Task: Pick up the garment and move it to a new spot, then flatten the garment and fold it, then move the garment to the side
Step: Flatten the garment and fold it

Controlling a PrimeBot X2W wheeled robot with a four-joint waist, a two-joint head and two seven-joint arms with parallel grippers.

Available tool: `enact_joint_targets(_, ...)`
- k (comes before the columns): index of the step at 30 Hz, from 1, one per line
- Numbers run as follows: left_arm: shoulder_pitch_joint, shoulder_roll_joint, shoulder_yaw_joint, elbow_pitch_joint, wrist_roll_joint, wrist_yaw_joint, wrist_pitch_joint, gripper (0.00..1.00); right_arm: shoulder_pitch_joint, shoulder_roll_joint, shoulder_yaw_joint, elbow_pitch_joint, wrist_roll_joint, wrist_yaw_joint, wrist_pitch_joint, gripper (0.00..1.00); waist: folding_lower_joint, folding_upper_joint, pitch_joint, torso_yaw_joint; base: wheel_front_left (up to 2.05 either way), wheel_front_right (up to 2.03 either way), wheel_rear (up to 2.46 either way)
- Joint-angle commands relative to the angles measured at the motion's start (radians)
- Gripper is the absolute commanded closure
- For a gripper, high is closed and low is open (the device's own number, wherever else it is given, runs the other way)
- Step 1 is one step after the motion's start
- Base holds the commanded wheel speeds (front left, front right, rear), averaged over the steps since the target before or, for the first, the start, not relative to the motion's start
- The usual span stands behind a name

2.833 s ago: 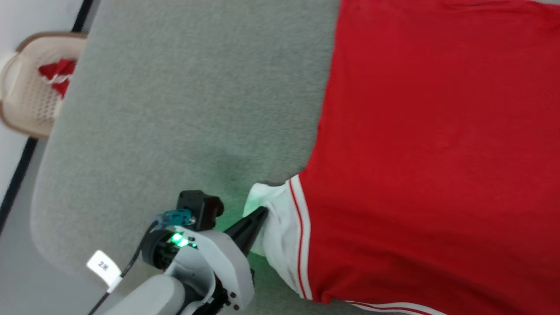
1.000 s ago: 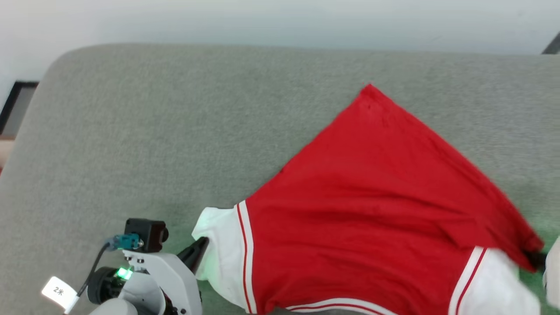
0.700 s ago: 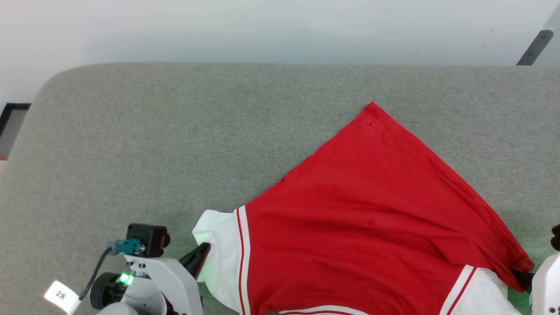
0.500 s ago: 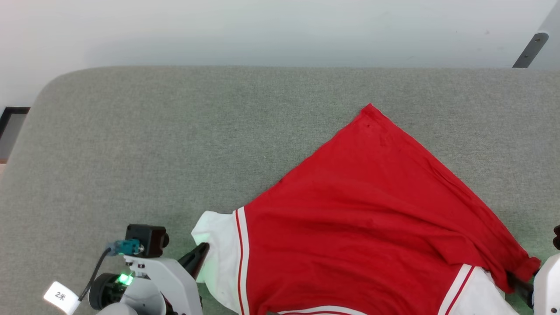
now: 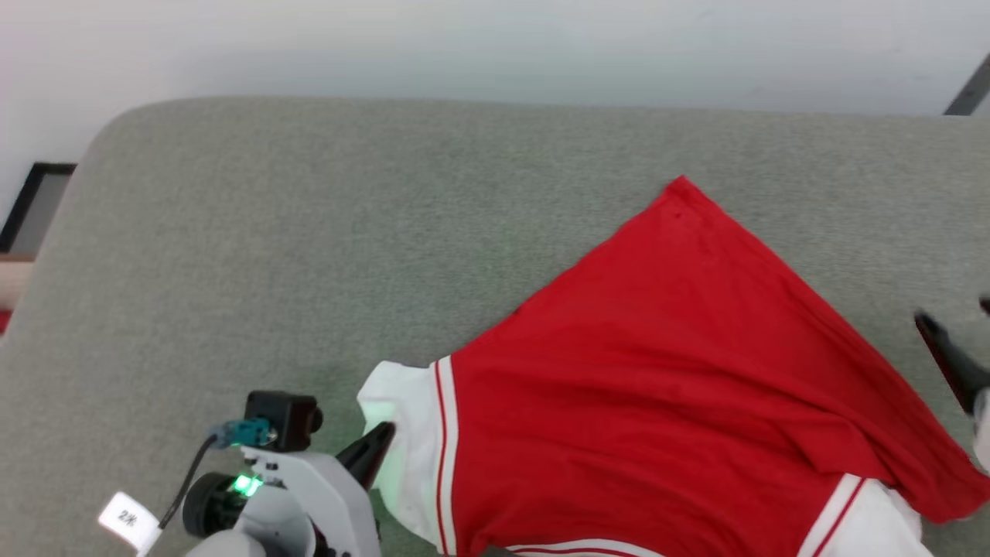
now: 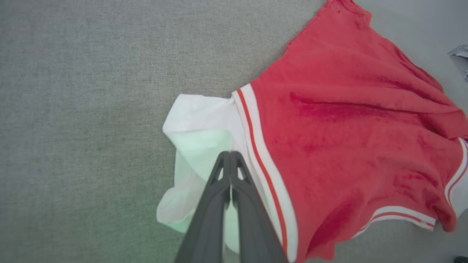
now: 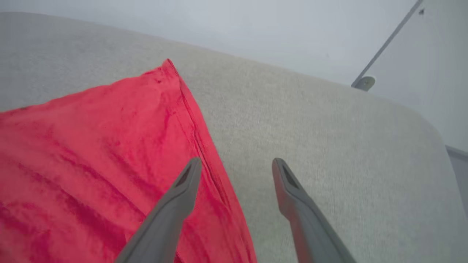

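Observation:
The garment [image 5: 665, 387] lies spread on the grey padded surface [image 5: 309, 232], plain red face up, one red corner pointing toward the back. At its left end my left gripper [image 5: 380, 442] is shut on the white sleeve [image 5: 402, 433]. In the left wrist view the fingers [image 6: 230, 190] are pressed together on that sleeve [image 6: 197, 120], which is folded up around them. My right gripper [image 5: 955, 313] hangs open at the right edge, apart from the cloth. The right wrist view shows this gripper [image 7: 237, 162] with jaws wide and bare, the left one over the garment's red edge [image 7: 204, 153].
A pale wall runs behind the padded surface. A tan basket rim [image 5: 11, 282] and a dark-framed strip [image 5: 35, 201] sit past the rounded left corner. A slanted metal bar [image 5: 967, 89] stands at the back right. Bare grey padding stretches to the left and behind the garment.
My right gripper has moved up and away from the garment's right red edge. The edge has settled flat. The left gripper keeps its hold; the camera shifted slightly.

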Motion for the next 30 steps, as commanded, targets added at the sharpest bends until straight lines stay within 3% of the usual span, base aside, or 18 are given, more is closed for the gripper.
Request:
enact_joint_targets(1, -0.017, -0.008, -0.005, 0.000, 0.008, -0.007, -0.001, 1.00, -0.044, -0.002, 0.029, -0.007, -0.028, -0.001, -0.019, 0.00, 0.0000, 0.0000, 0.020, 0.027, 0.00, 0.00, 0.00)
enact_joint_targets(7, -0.062, -0.041, -0.027, 0.008, 0.023, -0.031, 0.004, 1.00, -0.247, 0.005, 0.159, 0.103, -0.053, -0.001, -0.066, 0.00, 0.0000, 0.0000, 0.066, 0.098, 0.00, 0.00, 0.00)
enact_joint_targets(14, -0.133, -0.105, -0.065, 0.042, 0.048, -0.073, 0.007, 1.00, -0.529, -0.029, 0.352, 0.375, -0.016, -0.001, -0.039, 0.00, 0.0000, 0.0000, 0.131, 0.195, 0.00, 0.00, 0.00)
enact_joint_targets(21, -0.195, -0.167, -0.096, 0.098, 0.060, -0.125, -0.002, 1.00, -0.738, -0.037, 0.521, 0.639, 0.068, -0.001, 0.068, 0.00, 0.0000, 0.0000, 0.185, 0.277, 0.00, 0.00, 0.00)
enact_joint_targets(29, -0.225, -0.217, -0.112, 0.162, 0.058, -0.163, -0.024, 1.00, -0.846, -0.053, 0.695, 0.822, 0.148, -0.001, 0.209, 0.00, 0.0000, 0.0000, 0.218, 0.336, 0.00, 0.00, 0.00)
enact_joint_targets(30, -0.226, -0.219, -0.112, 0.169, 0.057, -0.164, -0.029, 1.00, -0.843, -0.051, 0.717, 0.843, 0.164, 0.000, 0.243, 0.59, 0.0000, 0.0000, 0.219, 0.338, 0.00, 0.00, 0.00)
